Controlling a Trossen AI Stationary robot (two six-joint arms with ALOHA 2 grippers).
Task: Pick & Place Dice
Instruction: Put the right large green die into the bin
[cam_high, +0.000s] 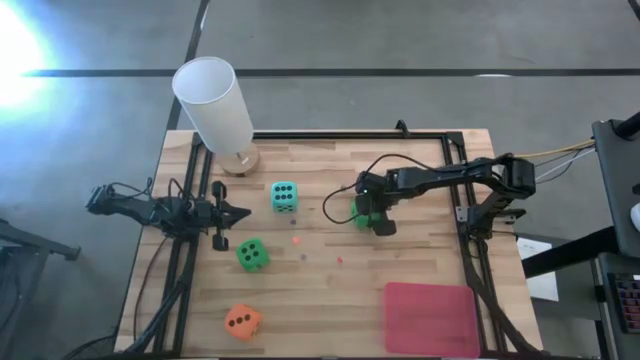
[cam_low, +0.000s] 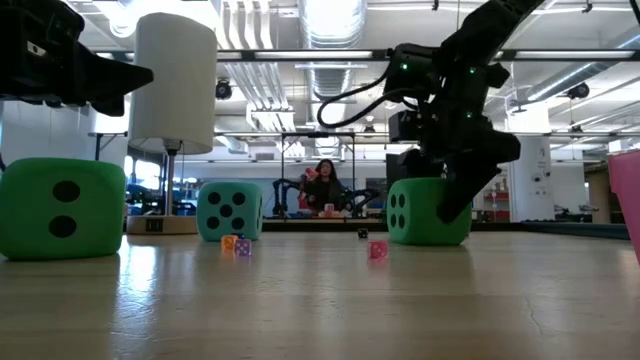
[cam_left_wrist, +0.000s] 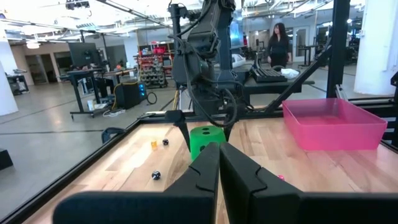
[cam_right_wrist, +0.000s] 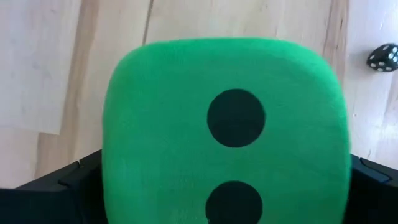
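Note:
A bright green die (cam_high: 361, 212) rests on the wooden table, and my right gripper (cam_high: 372, 216) is down over it, open, one finger on each side. In the right wrist view this die (cam_right_wrist: 227, 124) fills the picture, with two dark pips showing. The teal die (cam_high: 284, 196), the second green die (cam_high: 252, 254) and the orange die (cam_high: 242, 320) lie apart on the table. My left gripper (cam_high: 238, 213) is shut and hovers at the table's left, between the teal and second green dice. My right gripper comes at the green die from above, pointing down, with its fingers (cam_right_wrist: 68, 182) beside two opposite sides (cam_right_wrist: 115, 162) of the die. I cannot tell whether they touch it. The die's underside (cam_low: 428, 240) sits on the table.
A pink tray (cam_high: 432, 318) sits at the near right corner. A tall white cylinder (cam_high: 215, 105) stands on a round base near the far left edge. Several tiny dice (cam_high: 297, 239) lie scattered mid-table. A black frame (cam_high: 466, 230) borders the board. A person (cam_low: 325, 185) stands far behind.

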